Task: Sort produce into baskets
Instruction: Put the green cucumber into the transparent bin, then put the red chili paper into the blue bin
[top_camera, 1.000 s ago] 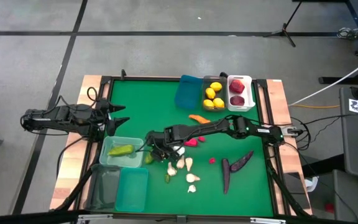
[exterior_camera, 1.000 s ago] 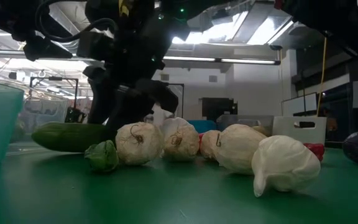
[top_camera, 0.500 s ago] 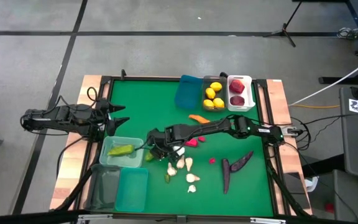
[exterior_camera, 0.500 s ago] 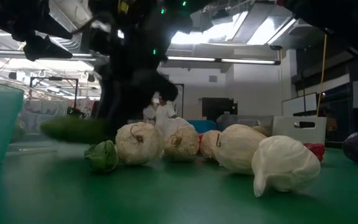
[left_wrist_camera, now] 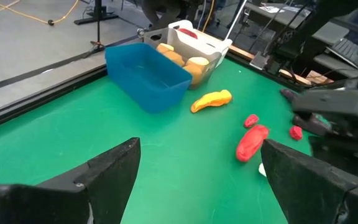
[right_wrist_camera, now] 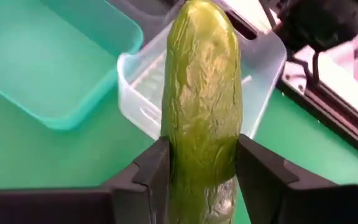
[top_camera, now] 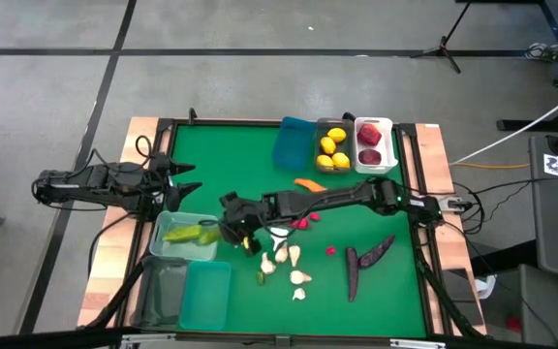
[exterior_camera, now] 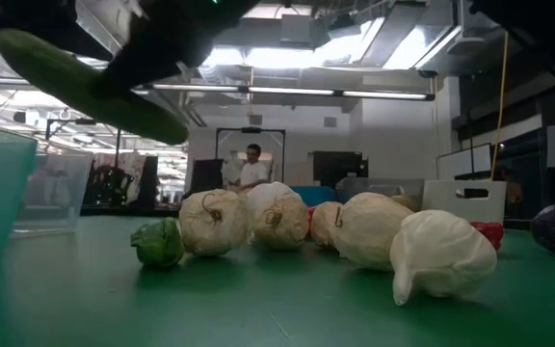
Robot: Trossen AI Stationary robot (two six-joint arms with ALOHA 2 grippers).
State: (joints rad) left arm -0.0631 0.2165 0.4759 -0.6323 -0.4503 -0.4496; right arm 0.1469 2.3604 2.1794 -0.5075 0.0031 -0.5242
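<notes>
Beside pale clear bin (top_camera: 188, 237) (teal one adjacent): right claw (right_wrist_camera: 199, 163) gripping cucumber (right_wrist_camera: 201, 99); garlic (top_camera: 284, 256) nearby.

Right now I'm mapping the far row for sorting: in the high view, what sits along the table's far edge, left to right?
Blue basket → basket of lemons → white basket with apples.

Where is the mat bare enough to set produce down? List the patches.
Bare: the green mat between the blue bin and the left arm's side; also around the eggplants. Crowded: the garlic cluster beside the pale bin.
</notes>
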